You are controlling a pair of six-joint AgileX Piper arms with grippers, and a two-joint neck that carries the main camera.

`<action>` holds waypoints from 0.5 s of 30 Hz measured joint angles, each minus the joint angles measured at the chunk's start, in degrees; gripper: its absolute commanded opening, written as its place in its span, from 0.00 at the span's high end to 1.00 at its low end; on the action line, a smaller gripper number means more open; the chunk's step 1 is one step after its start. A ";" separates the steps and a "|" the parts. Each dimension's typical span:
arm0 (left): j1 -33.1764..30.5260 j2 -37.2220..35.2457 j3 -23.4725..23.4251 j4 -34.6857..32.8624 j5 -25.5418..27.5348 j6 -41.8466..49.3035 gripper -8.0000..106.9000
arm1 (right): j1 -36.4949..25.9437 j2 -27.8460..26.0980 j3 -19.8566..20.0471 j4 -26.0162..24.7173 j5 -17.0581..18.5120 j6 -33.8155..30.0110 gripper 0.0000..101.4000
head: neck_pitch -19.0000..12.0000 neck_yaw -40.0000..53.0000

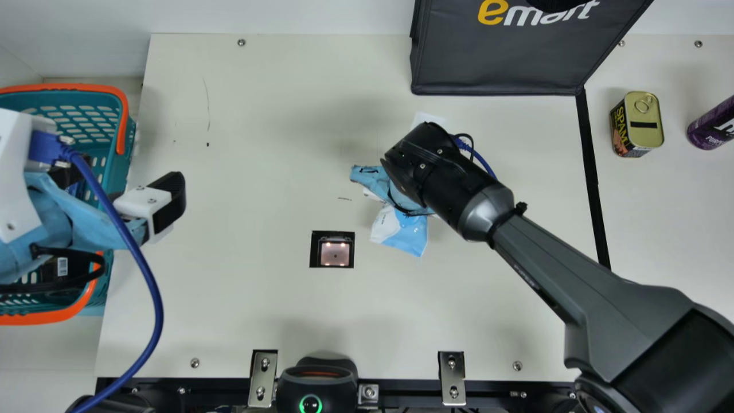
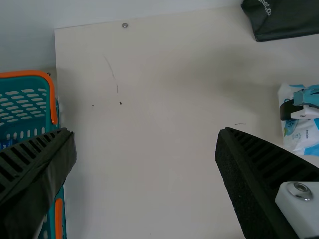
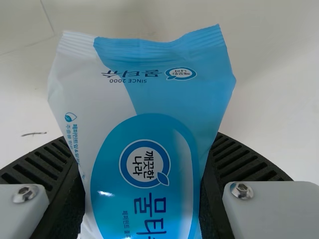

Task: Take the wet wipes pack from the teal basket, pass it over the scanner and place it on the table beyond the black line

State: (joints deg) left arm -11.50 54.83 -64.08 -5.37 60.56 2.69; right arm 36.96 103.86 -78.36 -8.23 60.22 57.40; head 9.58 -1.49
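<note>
- Right end effector (image 3: 144, 164) grips the wet wipes pack (image 3: 149, 124) over the desk (image 1: 229, 310), near the scanner (image 1: 334, 251), short of the black line (image 1: 592, 183).
- Left end effector (image 2: 147, 149) hangs released near the teal basket (image 1: 117, 166).
- Soft wrapping could slip from a loose pinch, causing an early drop.

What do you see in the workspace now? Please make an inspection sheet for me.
Surface: cream table with small dark marks and black line.
Job's things: wet wipes pack held; scanner window lit; teal basket beside the table.
Clutter: tin and purple container beyond the line.
Grippers: left gripper open, right gripper closed on the pack.
Cables: blue cable hangs in a loop near the left gripper.
Surroundings: dark bag at the far edge.
</note>
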 measured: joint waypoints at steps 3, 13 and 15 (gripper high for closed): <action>0.00 0.00 0.00 0.00 0.00 0.00 0.15 | 0.13 -0.75 -0.54 0.12 0.35 -0.42 1.00 | 0.00 0.00; 0.00 0.00 0.00 0.00 0.00 0.00 0.15 | -0.78 -3.67 0.81 0.49 -0.94 -3.75 1.00 | 0.00 -9.58; 0.00 0.00 0.00 0.00 0.00 0.00 0.15 | -1.77 -4.79 2.06 1.36 -2.38 -5.71 1.00 | 0.00 -12.13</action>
State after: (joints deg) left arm -11.50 54.83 -64.08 -5.37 60.56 2.69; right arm 35.19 99.06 -76.30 -6.87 57.83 51.69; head 9.58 -13.62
